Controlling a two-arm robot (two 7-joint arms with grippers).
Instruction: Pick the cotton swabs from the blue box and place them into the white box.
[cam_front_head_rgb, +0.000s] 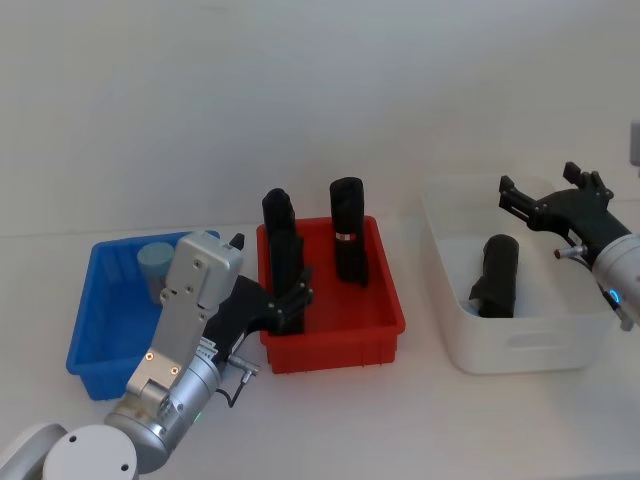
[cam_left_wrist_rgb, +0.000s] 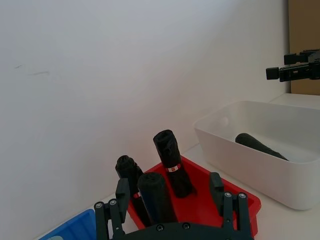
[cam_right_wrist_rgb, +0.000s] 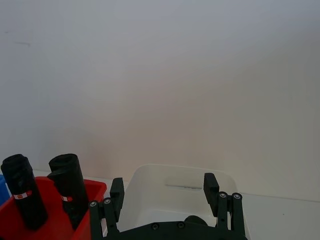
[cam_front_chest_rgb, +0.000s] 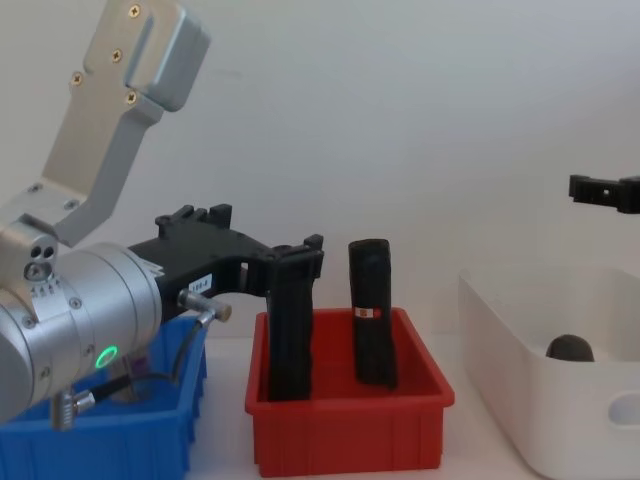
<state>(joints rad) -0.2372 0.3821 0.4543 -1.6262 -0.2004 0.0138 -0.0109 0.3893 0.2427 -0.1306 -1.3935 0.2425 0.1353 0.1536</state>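
The left pincer (cam_front_head_rgb: 297, 296), fingers apart and holding nothing, sits over the near left corner of the low red plastic bin (cam_front_head_rgb: 345, 335), beside a tall black round object (cam_front_head_rgb: 280, 232). The right pincer (cam_front_head_rgb: 512, 197), fingers apart, hangs above the large white plastic tub (cam_front_head_rgb: 520, 345). One grey-blue-lidded cotton swab tub (cam_front_head_rgb: 154, 266) stands in the bright blue plastic bin (cam_front_head_rgb: 95, 345) on the table (cam_front_head_rgb: 420, 420).
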